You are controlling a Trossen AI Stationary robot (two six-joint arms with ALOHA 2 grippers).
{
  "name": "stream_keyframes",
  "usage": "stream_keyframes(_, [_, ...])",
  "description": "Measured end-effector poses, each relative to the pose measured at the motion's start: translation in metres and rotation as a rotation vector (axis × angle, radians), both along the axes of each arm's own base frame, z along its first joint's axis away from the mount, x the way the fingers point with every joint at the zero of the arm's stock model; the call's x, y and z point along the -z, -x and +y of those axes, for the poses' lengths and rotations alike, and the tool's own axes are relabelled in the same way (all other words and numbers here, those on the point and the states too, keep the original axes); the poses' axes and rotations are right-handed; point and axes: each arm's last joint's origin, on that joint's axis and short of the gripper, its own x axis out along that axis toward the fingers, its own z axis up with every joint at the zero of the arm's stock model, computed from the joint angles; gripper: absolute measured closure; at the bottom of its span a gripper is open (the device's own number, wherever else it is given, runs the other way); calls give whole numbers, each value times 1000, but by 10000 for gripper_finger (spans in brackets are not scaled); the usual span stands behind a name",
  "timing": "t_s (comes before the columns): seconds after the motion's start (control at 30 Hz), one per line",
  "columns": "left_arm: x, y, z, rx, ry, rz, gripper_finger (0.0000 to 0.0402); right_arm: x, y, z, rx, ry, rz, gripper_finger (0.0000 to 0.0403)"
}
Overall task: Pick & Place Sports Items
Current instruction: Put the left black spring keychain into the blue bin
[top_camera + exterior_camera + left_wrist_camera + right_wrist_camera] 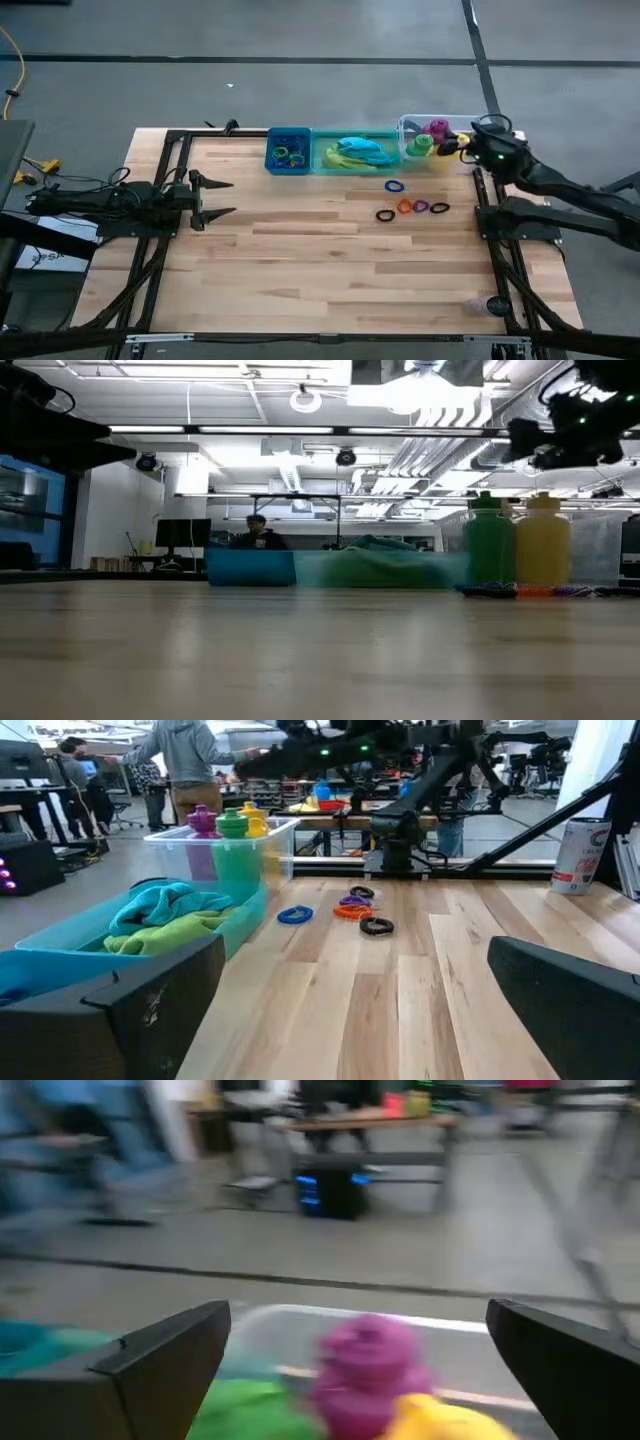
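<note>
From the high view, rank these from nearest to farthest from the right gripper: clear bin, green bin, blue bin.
Measured from the right gripper:
1. Clear rectangular plastic bin, holding the bottles, right beside it.
2. Green rectangular bin, holding the cloths, in the middle.
3. Blue rectangular bin, farthest left.

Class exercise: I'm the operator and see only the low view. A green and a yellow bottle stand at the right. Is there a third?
Observer: Yes, a purple bottle stands with them in the clear bin.
Operator: Where is the right gripper?
Observer: The right gripper hovers open above that bin's bottles.
Operator: How many rings lie loose on the table?
Observer: Five rings, in front of the bins.
</note>
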Motion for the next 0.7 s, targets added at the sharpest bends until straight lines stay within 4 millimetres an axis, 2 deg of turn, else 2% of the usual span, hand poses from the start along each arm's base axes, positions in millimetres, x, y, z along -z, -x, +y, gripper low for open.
stream_keyframes(0.23, [0,0,0,0,0,-2,34,-8,-4,24,-352,3,-70,46])
stream_keyframes(0.47, [0,0,0,0,0,-2,34,-4,-18,46,-705,-49,-58,46])
stream_keyframes(0.7, [0,0,0,0,0,-2,34,6,-37,63,-948,-123,4,46])
